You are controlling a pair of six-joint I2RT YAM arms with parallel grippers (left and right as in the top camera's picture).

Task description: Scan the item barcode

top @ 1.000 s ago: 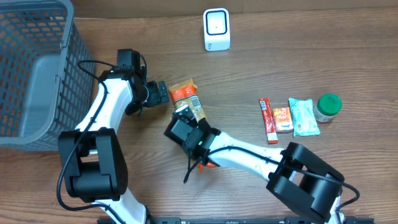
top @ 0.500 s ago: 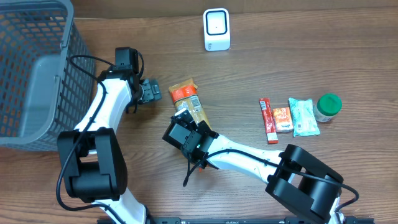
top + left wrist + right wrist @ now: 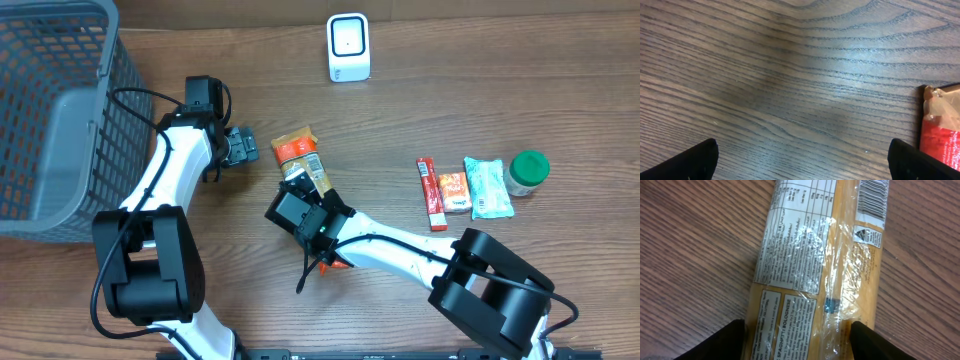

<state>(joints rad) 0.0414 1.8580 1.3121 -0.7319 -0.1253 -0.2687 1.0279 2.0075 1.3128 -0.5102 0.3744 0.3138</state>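
We find a shop-checkout setup: a grey mesh shopping basket [image 3: 60, 150], a white boxy scanner [image 3: 348, 47] and wrapped snack packets [image 3: 488, 188] on a brown wood-grain table [image 3: 520, 80].

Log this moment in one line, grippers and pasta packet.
left gripper: open, above table | right gripper: open, astride pasta packet | barcode: facing up

A wire basket [image 3: 60, 110] is placed at the far left of the table [image 3: 520, 80]. A scanner [image 3: 348, 47] is stood at the far edge, centre. A spaghetti packet [image 3: 303, 160] is laid mid-table, nearer than the scanner. Well to its right, a stick sachet [image 3: 430, 192], small packet [image 3: 455, 192], pouch [image 3: 488, 188] and jar [image 3: 527, 172] are ranged side by side.
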